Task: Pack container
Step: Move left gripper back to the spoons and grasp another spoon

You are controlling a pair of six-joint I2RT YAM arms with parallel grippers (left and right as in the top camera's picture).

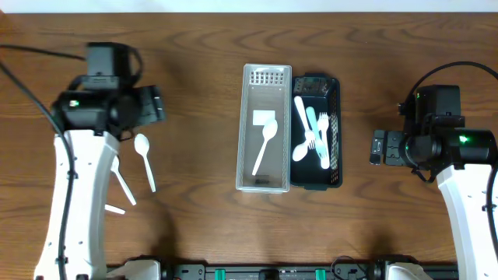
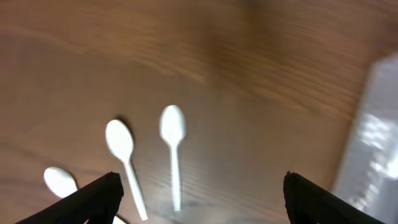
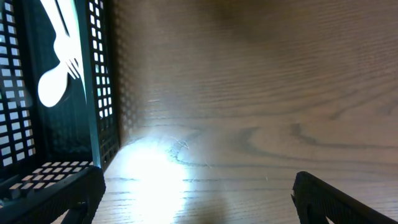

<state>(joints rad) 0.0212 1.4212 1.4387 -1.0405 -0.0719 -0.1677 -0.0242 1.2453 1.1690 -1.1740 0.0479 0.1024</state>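
Finding the grey container at the middle of the desk, its long right side touching a black mesh basket, with one white spoon lying slantwise inside it and a heap of white spoons and forks in the basket. Holding nothing in the left gripper, fingers spread wide above bare wood well left of the container, near three loose spoons on the desk. Holding nothing in the right gripper either, fingers wide apart, well above the desk to the right of the basket.
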